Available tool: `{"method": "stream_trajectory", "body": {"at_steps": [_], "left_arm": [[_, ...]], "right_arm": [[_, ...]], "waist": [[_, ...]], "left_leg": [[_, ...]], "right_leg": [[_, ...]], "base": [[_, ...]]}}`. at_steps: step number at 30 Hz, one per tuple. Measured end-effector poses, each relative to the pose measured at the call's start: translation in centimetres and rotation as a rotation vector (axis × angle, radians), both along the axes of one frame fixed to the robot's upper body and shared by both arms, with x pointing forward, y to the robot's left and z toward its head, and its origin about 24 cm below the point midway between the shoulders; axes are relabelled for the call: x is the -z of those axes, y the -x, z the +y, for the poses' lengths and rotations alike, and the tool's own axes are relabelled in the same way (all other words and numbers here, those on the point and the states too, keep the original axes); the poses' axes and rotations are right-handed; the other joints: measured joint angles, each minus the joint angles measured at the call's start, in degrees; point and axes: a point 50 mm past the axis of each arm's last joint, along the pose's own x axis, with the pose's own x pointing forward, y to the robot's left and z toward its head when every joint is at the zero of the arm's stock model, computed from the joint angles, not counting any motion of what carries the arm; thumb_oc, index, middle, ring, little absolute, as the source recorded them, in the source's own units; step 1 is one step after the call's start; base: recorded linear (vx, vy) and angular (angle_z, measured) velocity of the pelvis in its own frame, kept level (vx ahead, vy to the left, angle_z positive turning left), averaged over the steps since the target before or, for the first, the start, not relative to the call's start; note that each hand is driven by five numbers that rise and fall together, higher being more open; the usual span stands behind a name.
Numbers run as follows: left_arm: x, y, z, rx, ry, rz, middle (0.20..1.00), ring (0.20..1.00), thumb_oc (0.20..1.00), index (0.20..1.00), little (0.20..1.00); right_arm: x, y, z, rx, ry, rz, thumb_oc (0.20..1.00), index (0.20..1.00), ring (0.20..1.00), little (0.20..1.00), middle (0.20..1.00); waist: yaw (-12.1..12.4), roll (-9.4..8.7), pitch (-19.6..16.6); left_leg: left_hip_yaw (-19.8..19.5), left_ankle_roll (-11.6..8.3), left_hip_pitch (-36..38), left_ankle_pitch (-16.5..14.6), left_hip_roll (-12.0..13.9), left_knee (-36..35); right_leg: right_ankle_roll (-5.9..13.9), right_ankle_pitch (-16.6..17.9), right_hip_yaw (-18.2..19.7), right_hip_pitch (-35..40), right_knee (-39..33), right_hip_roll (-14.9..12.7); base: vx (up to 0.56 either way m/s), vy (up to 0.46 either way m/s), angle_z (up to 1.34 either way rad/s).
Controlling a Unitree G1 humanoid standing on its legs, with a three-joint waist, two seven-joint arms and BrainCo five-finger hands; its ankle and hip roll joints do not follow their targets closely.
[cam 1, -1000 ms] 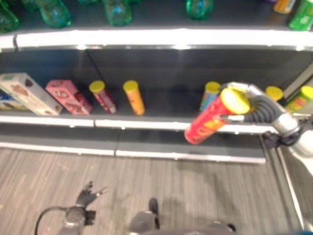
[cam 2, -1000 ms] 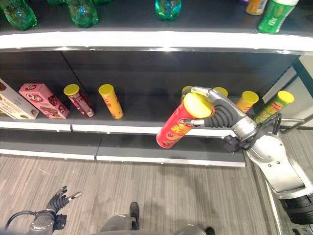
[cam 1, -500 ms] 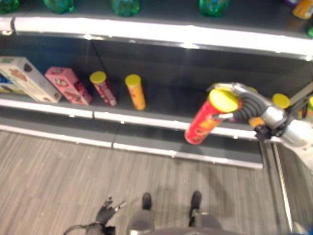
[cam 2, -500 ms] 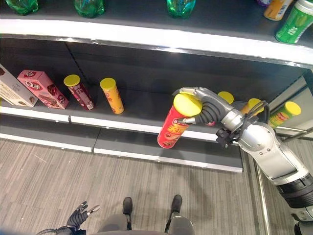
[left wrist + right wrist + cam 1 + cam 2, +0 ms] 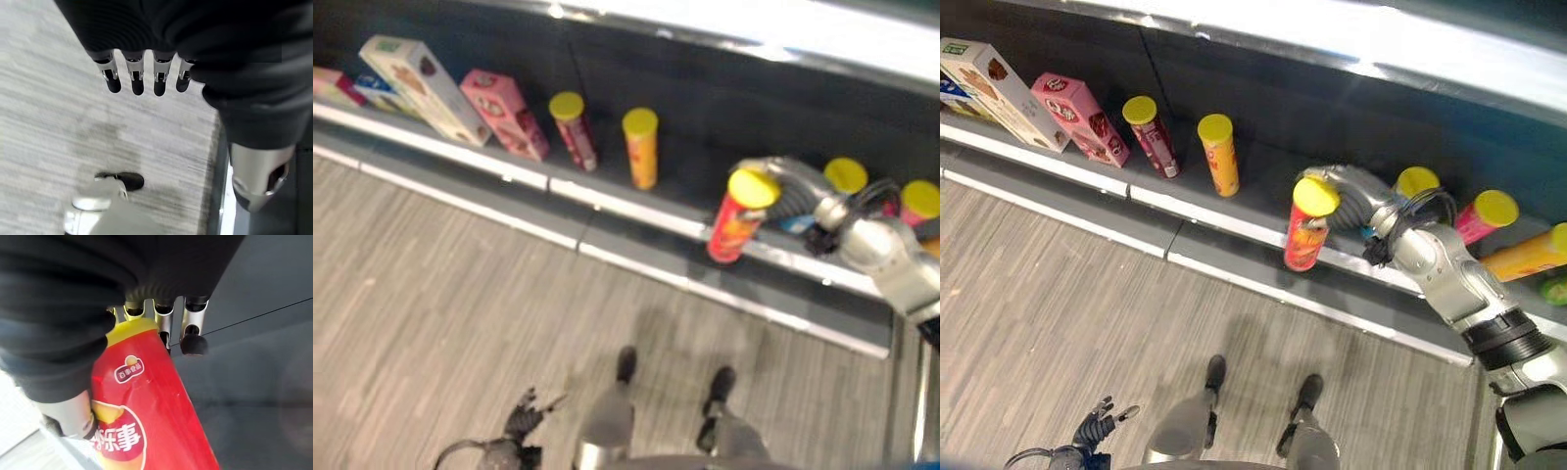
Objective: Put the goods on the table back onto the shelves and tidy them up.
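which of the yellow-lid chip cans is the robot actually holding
The red chip can, at the shelf's front edge. The right hand has its fingers curled round its top; the maroon can and orange can stand untouched farther left.

The 2 eye views looked steeply down from the head, side by side, and shared the lower shelf with its row of goods, the wood-grain floor before it, and the right hand holding the red can. The right wrist view looked along that hand from very close, the can against the dark shelf. The left wrist view faced down past the left hand onto the floor.
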Motion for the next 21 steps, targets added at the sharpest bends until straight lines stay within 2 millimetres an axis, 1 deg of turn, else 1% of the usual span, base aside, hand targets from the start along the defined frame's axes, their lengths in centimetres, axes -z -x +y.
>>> {"method": "stream_trajectory", "body": {"at_steps": [4,6,9,11,15,18,21], "left_arm": [[-0.3,-0.9,0.0,-0.001,-0.014,-0.035,1.000,1.000,1.000,1.000,1.000],[-0.3,-1.7,0.0,-0.003,-0.026,-0.048,1.000,1.000,1.000,1.000,1.000],[-0.5,-2.7,-0.6,0.018,-0.025,-0.068,1.000,1.000,1.000,1.000,1.000],[-0.7,-3.4,-0.9,0.014,-0.019,-0.094,1.000,1.000,1.000,1.000,1.000],[-0.9,-4.0,-1.2,0.027,-0.023,-0.106,1.000,1.000,1.000,1.000,1.000],[-0.9,-4.4,-1.4,0.022,-0.017,-0.116,1.000,1.000,1.000,1.000,1.000],[-0.9,-4.4,-1.4,0.021,-0.018,-0.115,1.000,1.000,1.000,1.000,1.000]], "right_arm": [[-1.6,-1.0,-1.3,0.095,0.031,-0.109,0.200,0.200,0.200,0.200,0.200],[-3.2,-1.5,-2.0,0.153,0.039,-0.197,0.200,0.200,0.200,0.200,0.200],[-4.6,-1.5,-2.5,0.195,0.026,-0.300,0.200,0.200,0.200,0.200,0.200],[-5.0,-1.5,-2.4,0.207,0.020,-0.353,0.200,0.200,0.200,0.200,0.200],[-5.6,-1.9,-2.2,0.223,0.011,-0.394,0.200,0.200,0.200,0.200,0.200],[-5.5,-2.2,-2.3,0.234,0.003,-0.390,0.200,0.200,0.200,0.200,0.200],[-5.2,-2.4,-2.1,0.234,-0.006,-0.379,0.200,0.200,0.200,0.200,0.200]], "waist": [[0.1,1.48,1.2],[0.3,2.17,1.8],[0.4,3.04,2.5],[1.2,3.41,3.2],[1.5,3.81,4.1],[1.6,3.81,4.1],[2.1,3.80,4.1]], "left_leg": [[-1.0,0.12,-1.4,0.2,-0.2,0.0],[-1.2,0.10,-2.2,0.2,-0.3,0.0],[-2.2,-0.04,-3.4,0.5,-0.4,0.0],[-2.7,-0.12,-4.3,0.5,-0.5,0.0],[-3.2,-0.08,-5.1,1.0,-0.8,0.0],[-4.1,-0.09,-5.6,1.3,-0.9,0.0],[-4.2,-0.08,-5.7,1.4,-0.9,0.0]], "right_leg": [[0.00,0.0,-0.5,-1.0,0.0,-0.2],[0.00,0.0,-0.8,-1.6,0.0,-0.2],[0.01,0.0,-1.8,-2.1,0.0,-0.3],[0.01,0.0,-1.9,-2.6,0.0,-0.3],[0.01,0.0,-2.3,-3.1,0.0,-0.4],[0.01,0.0,-3.1,-3.2,0.0,-0.5],[0.04,0.0,-3.2,-3.2,0.0,-0.5]], "base": [[-0.02,-0.002,0.08],[-0.03,-0.007,0.13],[-0.02,-0.004,0.19],[-0.03,0.007,0.14],[-0.01,0.014,0.08],[0.00,0.011,0.12],[0.00,0.004,0.03]]}}
